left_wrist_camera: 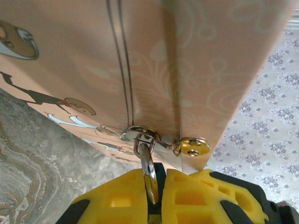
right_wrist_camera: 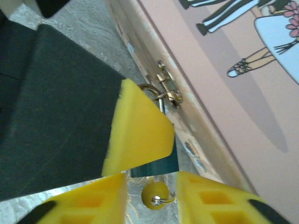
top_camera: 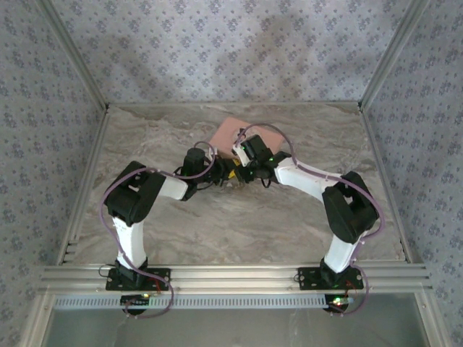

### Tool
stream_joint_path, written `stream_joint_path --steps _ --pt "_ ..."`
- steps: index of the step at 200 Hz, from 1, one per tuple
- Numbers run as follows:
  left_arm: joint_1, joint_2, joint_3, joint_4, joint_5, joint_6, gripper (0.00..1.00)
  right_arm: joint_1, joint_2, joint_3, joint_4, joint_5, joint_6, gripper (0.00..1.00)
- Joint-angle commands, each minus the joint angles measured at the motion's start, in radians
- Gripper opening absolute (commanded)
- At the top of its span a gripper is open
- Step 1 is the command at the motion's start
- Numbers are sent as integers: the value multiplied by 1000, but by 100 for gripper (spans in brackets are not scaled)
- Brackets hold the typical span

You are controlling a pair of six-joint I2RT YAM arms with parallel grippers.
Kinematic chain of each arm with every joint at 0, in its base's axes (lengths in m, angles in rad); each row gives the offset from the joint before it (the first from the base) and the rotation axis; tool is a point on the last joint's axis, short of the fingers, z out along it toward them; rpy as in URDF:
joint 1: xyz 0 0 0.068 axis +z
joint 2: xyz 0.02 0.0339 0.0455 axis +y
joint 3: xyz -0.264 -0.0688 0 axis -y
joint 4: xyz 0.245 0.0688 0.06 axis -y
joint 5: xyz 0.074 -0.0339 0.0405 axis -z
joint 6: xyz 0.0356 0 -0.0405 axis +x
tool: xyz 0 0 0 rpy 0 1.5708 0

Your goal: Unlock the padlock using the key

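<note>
Just below the metal hasp point(right_wrist_camera: 168, 88) of the pink tin point(right_wrist_camera: 233, 107) hangs the padlock point(right_wrist_camera: 154, 167), its silver shackle point(left_wrist_camera: 148, 168) threaded through the hasp's loop. The left gripper point(left_wrist_camera: 156, 179) has its jaws pressed together on the lock, with the shackle rising from between the yellow pads. The right gripper point(right_wrist_camera: 152, 177) holds its jaws partly spread, one on either side of the round brass head of the key under the lock body, with a sliver of gap each way. The tin sits toward the back of the marbled tabletop point(top_camera: 239, 224), ringed by pale patterned walls point(top_camera: 231, 43).
</note>
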Motion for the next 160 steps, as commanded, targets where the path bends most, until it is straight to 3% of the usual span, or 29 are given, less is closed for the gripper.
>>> stream_joint_path --steps 1,40,80,104,160 --pt "-5 -14 -14 39 48 40 0 -11 -31 -46 -14 4 53 39" --pt "-6 -25 -40 -76 40 136 7 -24 -106 -161 43 -41 136 40" --pt "-5 -73 -66 -201 4 228 33 -45 -92 -214 90 -33 189 39" --pt "-1 -133 -84 -262 -30 267 46 -71 -90 -220 96 46 229 39" --pt "33 -264 -49 -438 -91 385 54 -116 -134 -235 133 90 234 40"
